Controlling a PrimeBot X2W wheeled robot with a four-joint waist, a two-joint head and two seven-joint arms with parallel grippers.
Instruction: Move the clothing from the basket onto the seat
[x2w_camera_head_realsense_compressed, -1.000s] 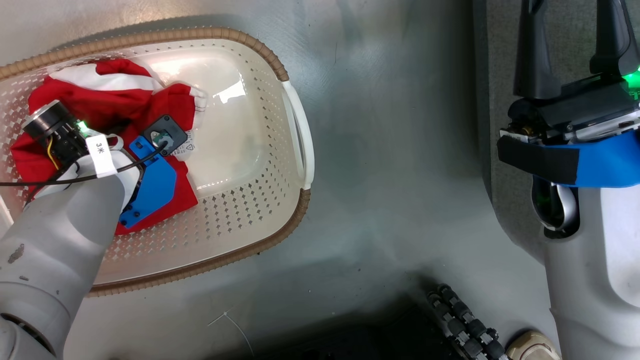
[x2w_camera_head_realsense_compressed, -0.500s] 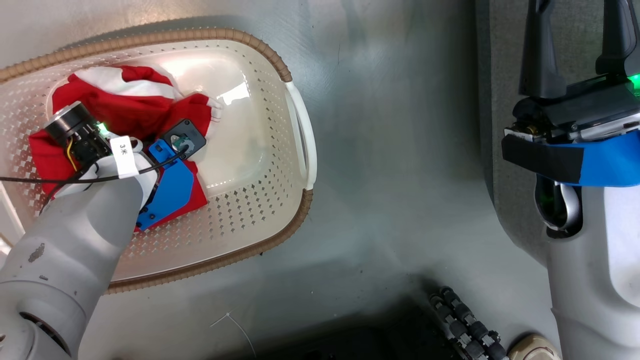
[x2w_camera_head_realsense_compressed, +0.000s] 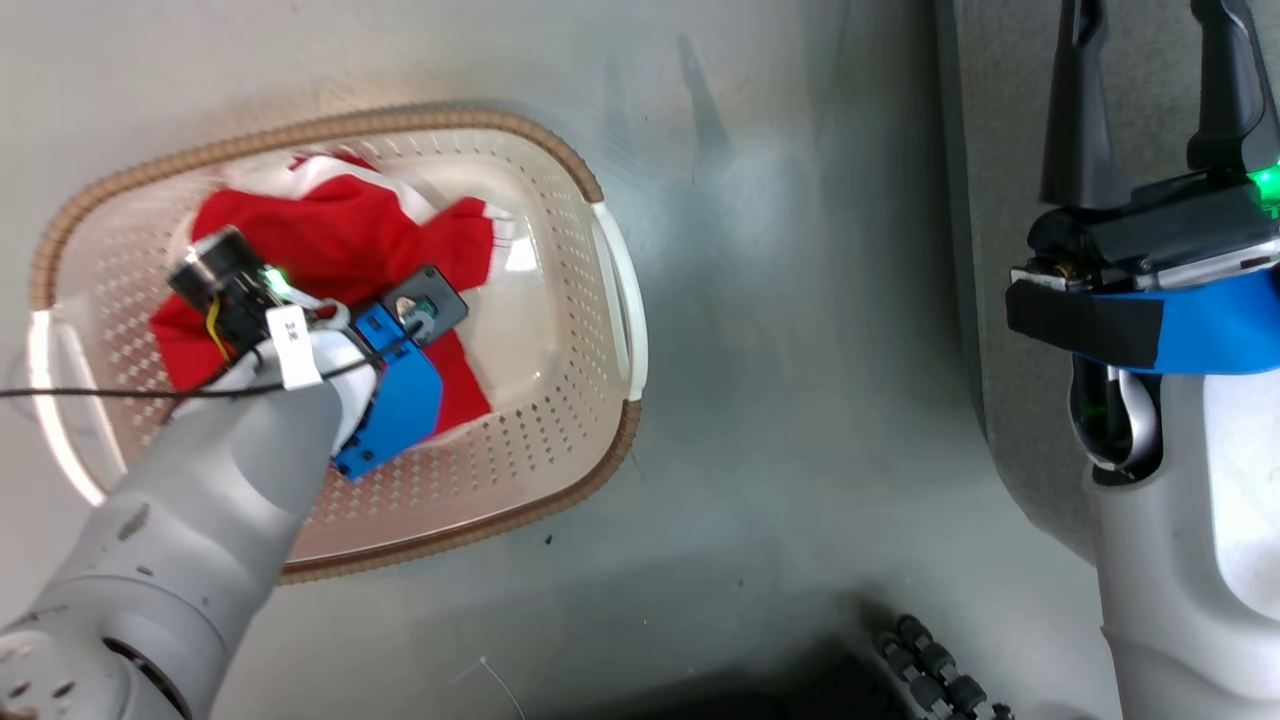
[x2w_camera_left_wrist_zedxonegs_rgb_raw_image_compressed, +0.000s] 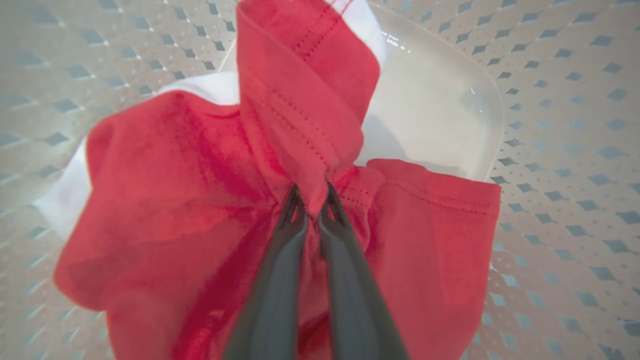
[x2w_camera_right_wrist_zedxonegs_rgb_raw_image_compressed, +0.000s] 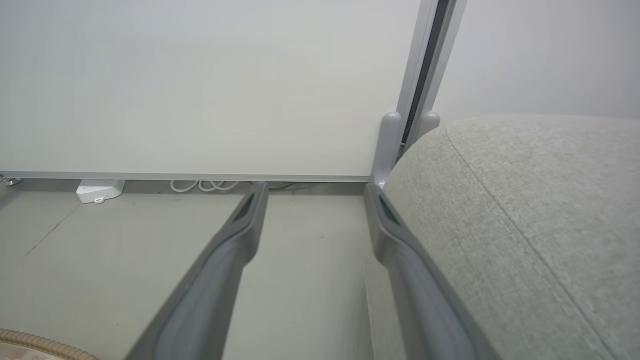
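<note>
Bunching into a ridge where it was pinched, the clothing (x2w_camera_left_wrist_zedxonegs_rgb_raw_image_compressed: 200, 200) sat inside the basket (x2w_camera_head_realsense_compressed: 520, 440). It was a red heap with white trim, over toward the basket's left half. The left gripper (x2w_camera_left_wrist_zedxonegs_rgb_raw_image_compressed: 310, 197) reached down into it from above, its two dark fingers closed tight on a stitched fold near the middle of the heap. A grip there probably suited soft cloth, since the fabric fell away from the pinch on every side and a central hold would gather most of it in one lift. Whether the heap had cleared the basket's bottom could not be told.

The basket stood on the grey floor (x2w_camera_head_realsense_compressed: 780, 300), with bare floor between it and the seat (x2w_camera_right_wrist_zedxonegs_rgb_raw_image_compressed: 525, 225) on the robot's right. Any carry would therefore have had to go rightward across that gap. The right gripper (x2w_camera_right_wrist_zedxonegs_rgb_raw_image_compressed: 315, 190) hung beside the seat's rounded grey edge with its fingers spread wide and nothing between them. It was likely kept out of the way while the left arm worked.

By count, there was one basket with two white handles, and there was one seat. Of the two grippers, one was clamped on cloth and one was empty. The red fabric read as a single bundle, and the folds hid whether it was one garment or two.
</note>
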